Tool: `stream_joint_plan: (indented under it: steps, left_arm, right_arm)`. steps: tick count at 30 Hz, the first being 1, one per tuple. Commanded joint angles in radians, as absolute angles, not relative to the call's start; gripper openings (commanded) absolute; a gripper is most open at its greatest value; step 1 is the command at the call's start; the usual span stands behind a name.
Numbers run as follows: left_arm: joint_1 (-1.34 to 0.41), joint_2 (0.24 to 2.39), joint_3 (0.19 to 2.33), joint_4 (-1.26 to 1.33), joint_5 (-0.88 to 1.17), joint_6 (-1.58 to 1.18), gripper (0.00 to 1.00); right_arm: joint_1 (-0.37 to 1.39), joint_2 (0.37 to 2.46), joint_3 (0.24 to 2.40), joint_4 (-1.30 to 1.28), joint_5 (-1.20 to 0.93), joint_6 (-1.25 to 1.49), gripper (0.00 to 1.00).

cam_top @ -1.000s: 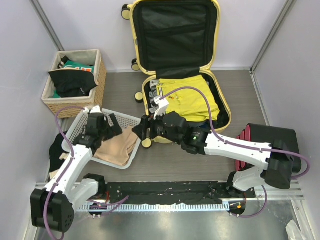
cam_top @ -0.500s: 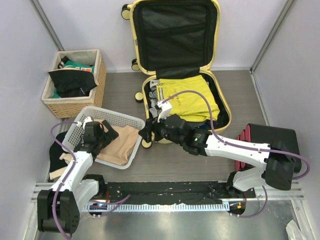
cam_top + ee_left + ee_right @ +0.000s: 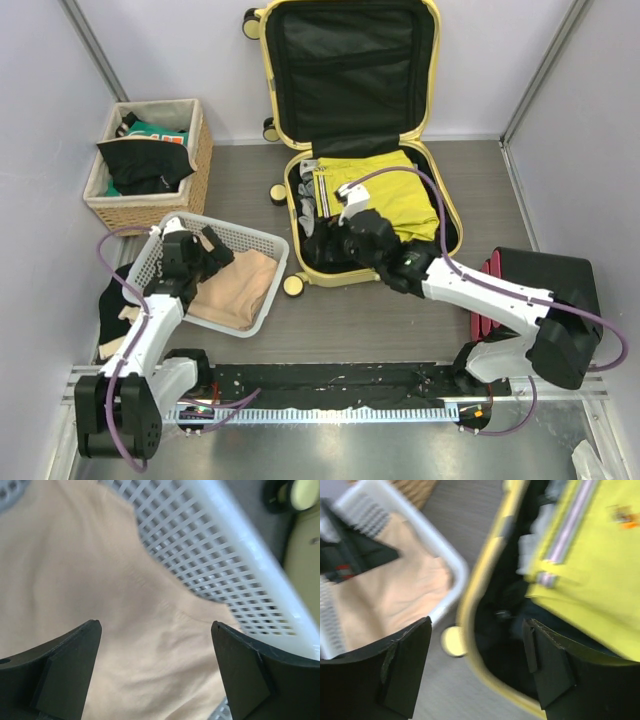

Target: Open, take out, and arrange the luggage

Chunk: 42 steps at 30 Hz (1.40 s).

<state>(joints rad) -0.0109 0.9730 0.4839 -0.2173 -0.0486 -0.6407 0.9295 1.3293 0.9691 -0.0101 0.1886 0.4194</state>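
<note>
Big pale-yellow hard suitcase (image 3: 350, 70) lies open at the far middle of the table, lid up vs. the back wall. Inside: bright-yellow folded shirt (image 3: 385, 195) on top of dark stuff.

Right gripper (image 3: 475, 645) hangs over the case's near-left corner, fingers wide apart, nothing in them. Best plan, I think: slide over the shirt, go down, pinch a thick fold, not the rim.

Left gripper (image 3: 155, 650) is wide & empty too, over tan cloth (image 3: 100, 580) in the white plastic grid basket (image 3: 240, 232).

Room: pale walls, grey-brown wood-look table (image 3: 330, 320), black hard case (image 3: 545, 270) on the right, wicker basket (image 3: 150, 212) w/ clothes far left.

luggage (image 3: 360, 160) right of basket (image 3: 255, 240), shirt (image 3: 385, 195) inside.
</note>
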Motion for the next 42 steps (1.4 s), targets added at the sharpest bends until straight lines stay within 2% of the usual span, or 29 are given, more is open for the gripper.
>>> stream_joint_plan:
  steps: [1, 4, 9, 13, 16, 25, 33, 36, 37, 38, 42]
  left_arm:
    - [-0.011, 0.878, 0.578, -0.213, -0.006, -0.581, 0.96]
    - [-0.037, 0.853, 0.626, -0.262, -0.02, -0.568, 0.94]
    - [-0.132, 0.874, 0.736, -0.296, -0.006, -0.58, 0.93]
    - [-0.265, 0.972, 0.86, -0.321, -0.006, -0.565, 0.93]
    - [-0.301, 1.055, 0.926, -0.316, 0.052, -0.568, 0.93]
    - [-0.318, 1.147, 0.942, -0.247, 0.132, -0.604, 0.93]
    - [-0.318, 1.15, 0.936, -0.226, 0.15, -0.621, 0.93]
    - [-0.319, 1.154, 0.943, -0.225, 0.159, -0.621, 0.93]
    - [-0.319, 1.155, 0.942, -0.225, 0.161, -0.623, 0.93]
    - [-0.319, 1.155, 0.945, -0.225, 0.164, -0.623, 0.93]
    - [-0.321, 1.152, 0.943, -0.225, 0.164, -0.624, 0.93]
  right_arm:
    - [0.772, 1.262, 1.04, -0.141, 0.264, 0.281, 0.83]
    - [0.704, 1.273, 1.075, -0.201, 0.256, 0.238, 0.84]
    - [0.709, 1.345, 1.109, -0.183, 0.218, 0.051, 0.84]
    - [0.771, 1.396, 1.132, -0.137, 0.258, -0.134, 0.88]
    - [0.833, 1.454, 1.138, -0.092, 0.316, -0.248, 0.91]
    - [0.857, 1.604, 1.164, -0.052, 0.394, -0.377, 0.95]
    - [0.857, 1.67, 1.172, -0.032, 0.406, -0.431, 0.94]
    - [0.857, 1.703, 1.192, -0.018, 0.477, -0.43, 0.85]
    - [0.856, 1.706, 1.203, -0.014, 0.488, -0.42, 0.77]
    - [0.854, 1.707, 1.209, -0.014, 0.495, -0.411, 0.74]
    - [0.835, 1.681, 1.21, -0.012, 0.459, -0.347, 0.6]
